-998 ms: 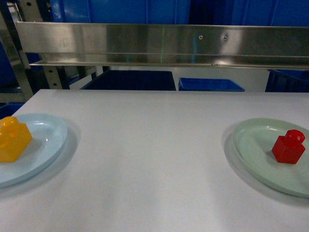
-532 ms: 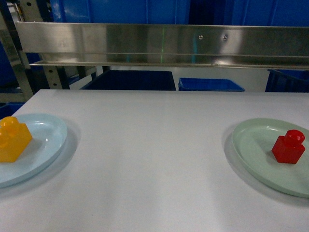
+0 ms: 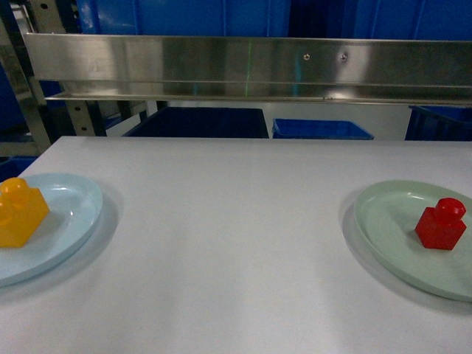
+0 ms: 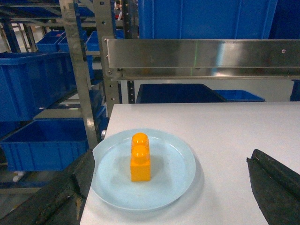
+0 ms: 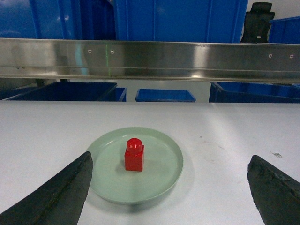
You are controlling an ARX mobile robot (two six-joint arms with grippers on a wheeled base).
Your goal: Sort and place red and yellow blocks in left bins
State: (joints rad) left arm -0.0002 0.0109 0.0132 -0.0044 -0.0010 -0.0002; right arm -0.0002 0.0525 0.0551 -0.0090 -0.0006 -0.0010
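Fingers (image 4: 276,187) of both grippers spread wide, cropped by frame edges, tips unseen, well short of blocks

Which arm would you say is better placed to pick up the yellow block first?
Left: its open hand faces the yellow block on the pale blue plate.

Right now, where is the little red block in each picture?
Head view: the red block sits far right, on the pale green plate.
Left wrist view: not in it; only the yellow block shows.
Right wrist view: the red block is near the middle, on the green plate.
Shared landmark: the long steel rail behind the white table.
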